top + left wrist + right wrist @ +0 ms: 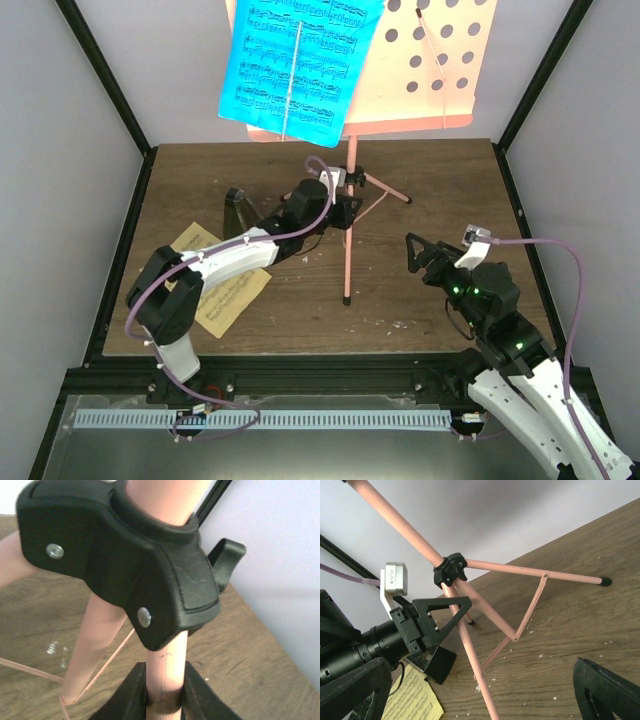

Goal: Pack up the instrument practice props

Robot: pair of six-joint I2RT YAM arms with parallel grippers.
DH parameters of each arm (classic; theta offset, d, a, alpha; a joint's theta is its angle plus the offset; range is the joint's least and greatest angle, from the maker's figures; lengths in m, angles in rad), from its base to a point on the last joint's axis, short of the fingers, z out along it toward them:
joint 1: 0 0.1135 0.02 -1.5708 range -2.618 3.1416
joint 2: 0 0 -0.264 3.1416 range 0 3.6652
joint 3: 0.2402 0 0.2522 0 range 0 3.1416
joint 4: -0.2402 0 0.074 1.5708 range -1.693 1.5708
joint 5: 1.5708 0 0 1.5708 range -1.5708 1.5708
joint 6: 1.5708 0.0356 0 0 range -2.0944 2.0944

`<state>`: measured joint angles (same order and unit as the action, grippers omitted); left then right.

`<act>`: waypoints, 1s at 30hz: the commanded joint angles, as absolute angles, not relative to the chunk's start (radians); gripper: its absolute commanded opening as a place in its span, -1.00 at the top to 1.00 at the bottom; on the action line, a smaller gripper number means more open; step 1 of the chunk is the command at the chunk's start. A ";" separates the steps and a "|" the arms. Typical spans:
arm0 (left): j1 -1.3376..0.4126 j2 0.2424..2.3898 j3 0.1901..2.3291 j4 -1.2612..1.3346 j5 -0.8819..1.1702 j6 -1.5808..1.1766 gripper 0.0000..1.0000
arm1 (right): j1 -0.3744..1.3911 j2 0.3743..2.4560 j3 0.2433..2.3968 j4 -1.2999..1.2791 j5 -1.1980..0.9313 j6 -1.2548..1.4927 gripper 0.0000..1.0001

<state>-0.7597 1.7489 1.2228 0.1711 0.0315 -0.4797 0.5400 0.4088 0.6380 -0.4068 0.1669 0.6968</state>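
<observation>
Closest to my left wrist camera is the black hub (165,580) of the pink music stand (349,240), where its tubes meet. My left gripper (165,702) is letting go of the leg (167,667) just under that hub. Its fingers (125,700) are on either side of the pink tube at 6 o'clock in that view, and are opening.

From above, that leg runs from the hub toward 6 o'clock and its foot rests on the table (450,180). A second leg points to about 3 o'clock. The stand is upright near the middle of the table. Its hole-punched desk (445,70) sits at 12 o'clock, at the top of the overhead view. The cyan page (295,65) rests on the left half of the desk, tilted a little.

My right gripper (422,257) is wide open and holds nothing. It hangs at about 4 o'clock from the hub, apart from every leg, with its jaws turned toward the stand. In its own wrist view the two fingertips sit in the bottom corners, and the stand's legs and thin braces (532,605) show between them, further off.

The yellow page (225,285) lies flat on the table at 8 o'clock, partly under my left arm (235,252). The small black metronome (235,207) sits at about 10 o'clock, just beyond that arm, toward the table's left side.
</observation>
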 commanded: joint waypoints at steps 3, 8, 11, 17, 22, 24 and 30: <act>-0.758 1.652 1.180 0.187 0.057 -0.476 -0.48 | 0.540 0.461 0.703 -0.358 0.074 0.622 -0.99; -0.721 1.424 1.023 0.105 0.007 -0.446 -0.66 | 0.540 0.580 0.831 -0.294 -0.107 0.533 -0.98; -0.646 1.235 0.906 0.033 0.024 -0.461 -0.70 | 0.541 0.664 0.931 -0.211 -0.301 0.518 -0.95; -0.334 0.909 0.782 -0.108 0.385 -0.519 -0.78 | 0.545 0.906 1.184 -0.105 -0.576 0.521 -0.87; -0.062 0.849 0.934 -0.154 0.795 -0.621 -0.77 | 0.561 1.127 1.431 -0.049 -0.654 0.546 -0.83; 0.008 0.874 0.983 -0.071 0.901 -0.722 -0.71 | 0.566 1.207 1.529 -0.043 -0.677 0.565 -0.81; 0.064 1.035 1.129 0.149 1.000 -0.918 -0.54 | 0.575 1.418 1.797 -0.077 -0.678 0.608 -0.72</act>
<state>0.0540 0.9436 1.0443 0.0315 0.8463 -0.7811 0.5667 1.3396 1.6497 -0.0750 -0.6426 0.5728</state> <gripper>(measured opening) 0.793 0.874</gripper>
